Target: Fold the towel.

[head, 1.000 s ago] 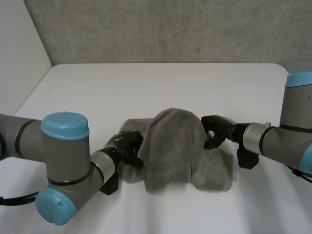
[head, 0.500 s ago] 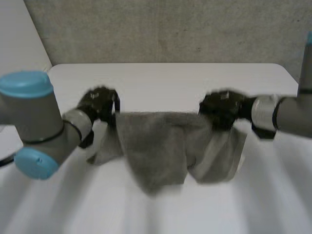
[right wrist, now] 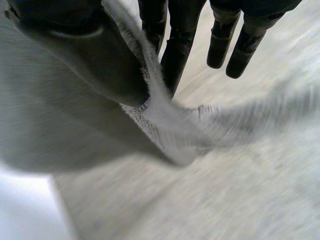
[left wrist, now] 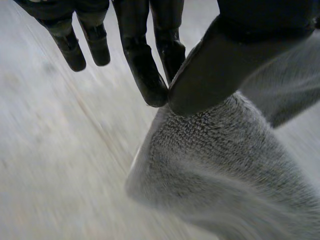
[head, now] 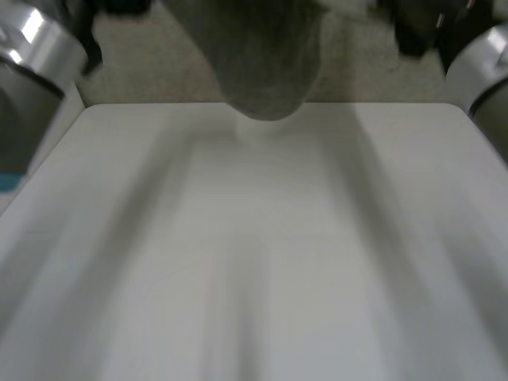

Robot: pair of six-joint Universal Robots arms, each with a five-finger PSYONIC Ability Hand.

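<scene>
Towel (head: pixel 262 63) hangs above the bench (head: pixel 254 238), pinched thumb-to-finger by left hand (left wrist: pixel 225 65) and right hand (right wrist: pixel 85 55); best lowered level, well spread.

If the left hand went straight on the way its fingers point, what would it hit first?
Likely the towel that the left hand pinches, bunched just past its fingertips; the pale surface beyond seems farther, though depth is unclear.

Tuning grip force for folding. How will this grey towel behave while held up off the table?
Probably floppy: the towel sags low between the left hand and right hand. Its looped pile looks grippy, so their thumb-and-finger pinches likely hold.
</scene>
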